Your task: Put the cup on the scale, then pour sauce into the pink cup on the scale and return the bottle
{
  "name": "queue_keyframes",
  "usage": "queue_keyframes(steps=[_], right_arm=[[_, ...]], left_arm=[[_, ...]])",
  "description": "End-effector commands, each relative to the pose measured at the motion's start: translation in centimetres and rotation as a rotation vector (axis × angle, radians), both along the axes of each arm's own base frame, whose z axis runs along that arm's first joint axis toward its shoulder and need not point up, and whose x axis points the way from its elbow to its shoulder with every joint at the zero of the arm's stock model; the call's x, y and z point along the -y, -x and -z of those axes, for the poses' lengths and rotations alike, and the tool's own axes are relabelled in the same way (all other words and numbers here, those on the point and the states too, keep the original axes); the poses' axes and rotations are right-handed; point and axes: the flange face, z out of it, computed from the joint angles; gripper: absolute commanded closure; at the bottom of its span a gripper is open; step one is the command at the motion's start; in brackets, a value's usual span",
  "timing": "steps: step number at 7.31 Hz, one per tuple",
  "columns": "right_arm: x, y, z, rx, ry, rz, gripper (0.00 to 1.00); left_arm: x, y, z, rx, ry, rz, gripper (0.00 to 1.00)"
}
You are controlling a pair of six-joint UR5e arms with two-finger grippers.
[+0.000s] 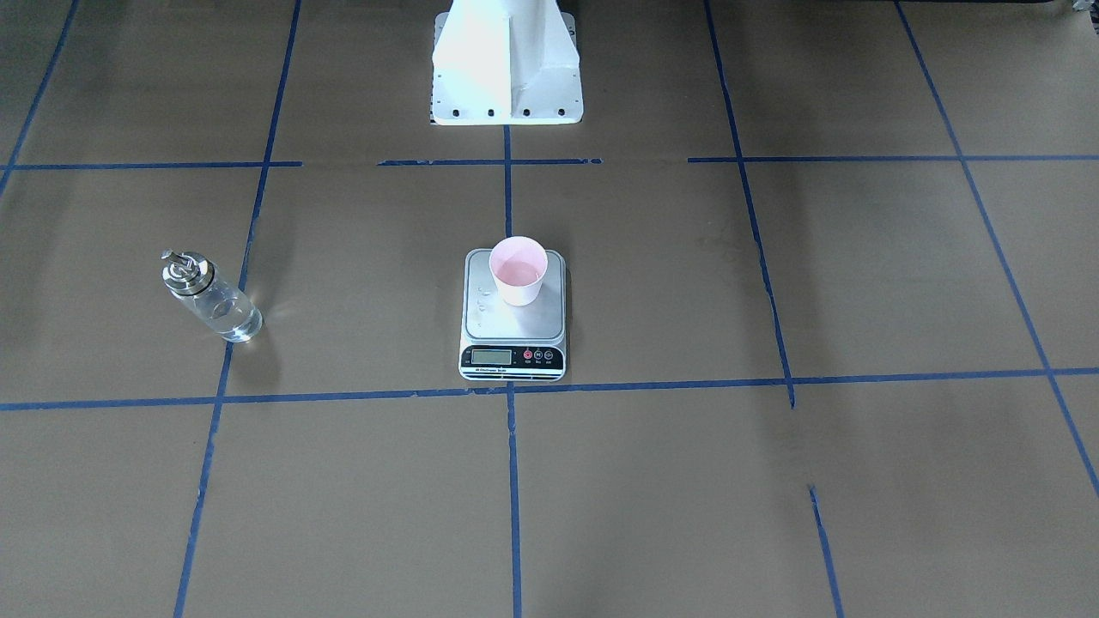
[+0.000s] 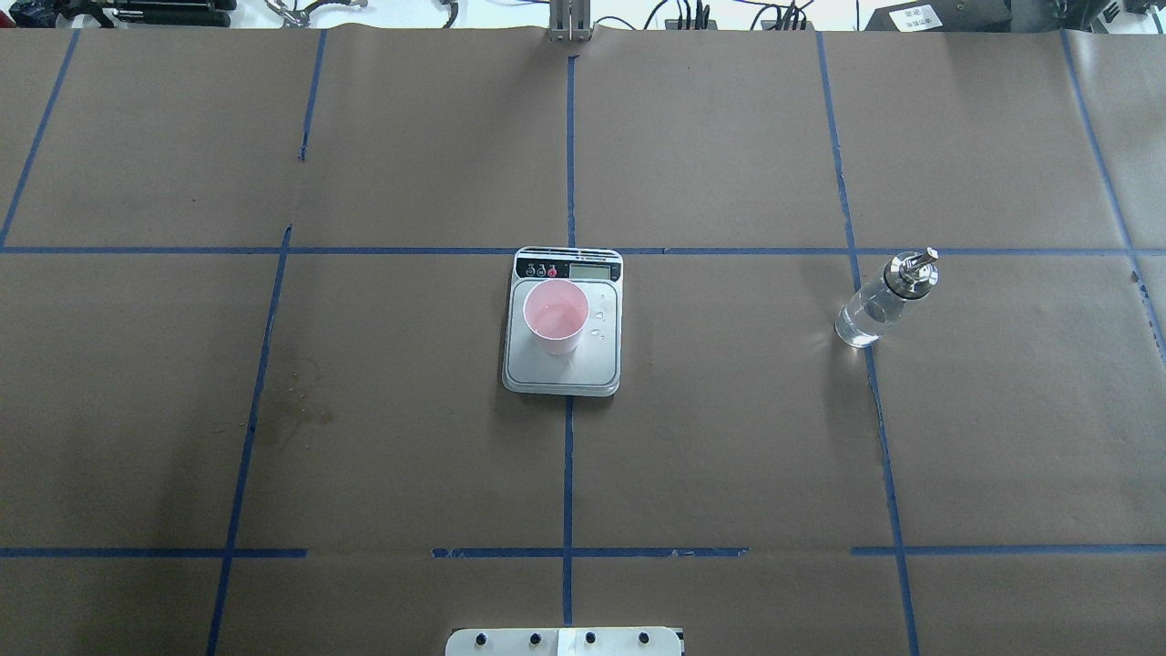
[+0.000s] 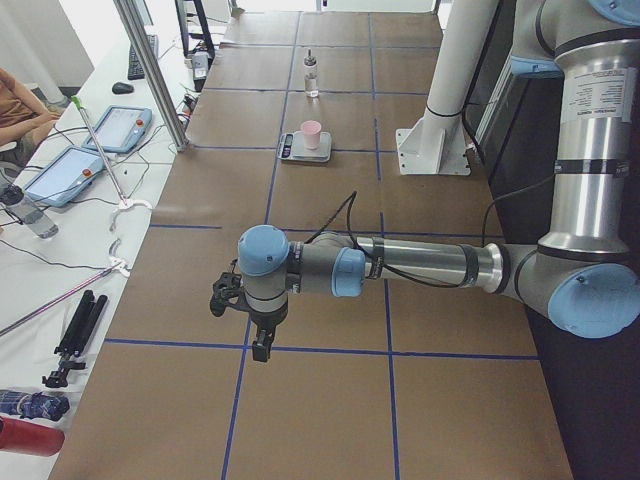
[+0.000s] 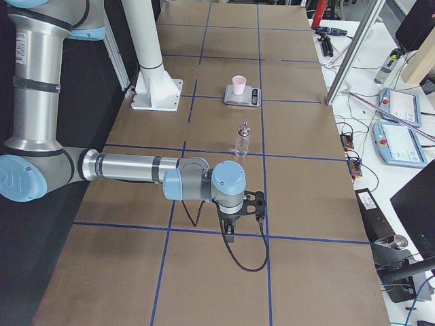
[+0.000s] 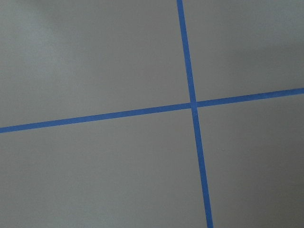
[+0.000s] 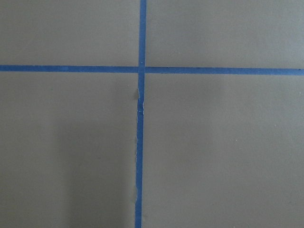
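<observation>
scale (image 1: 515,330) beneath upright cup (image 1: 519,273)

Overhead view looked down from behind robot; scale (image 2: 562,369) sat mid-frame. Front view faced robot steeply, base (image 1: 532,86) at top, same scale central. End views looked along table (image 3: 320,420): left arm (image 3: 420,265) or right arm (image 4: 129,165) near, scale small at upper centre. Wrist views hung close over tape cross (image 5: 193,105).

The display (image 1: 491,356) of the scale (image 1: 515,324) is too small to read, the white base (image 1: 506,69) is cropped at the front view's 12 o'clock, and the left gripper (image 3: 259,350) and right gripper (image 4: 230,234) are too small to judge.
</observation>
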Motion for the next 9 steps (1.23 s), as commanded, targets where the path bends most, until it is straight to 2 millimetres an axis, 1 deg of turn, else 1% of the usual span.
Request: queue_keyframes(steps=[1,3,9], right_arm=[[-0.03,0.02,-0.11,0.003,0.002,-0.001,0.0],[0.01,0.05,-0.02,0.011,0.049,-0.055,0.0],[0.05,0.27,-0.08,0.004,0.047,-0.046,0.0]], left_arm=[[-0.14,-0.03,-0.14,-0.002,0.002,-0.001,0.0],[-0.14,-0.03,-0.14,-0.002,0.002,-0.001,0.0],[-0.2,-0.04,0.02,-0.003,-0.001,-0.001,0.0]])
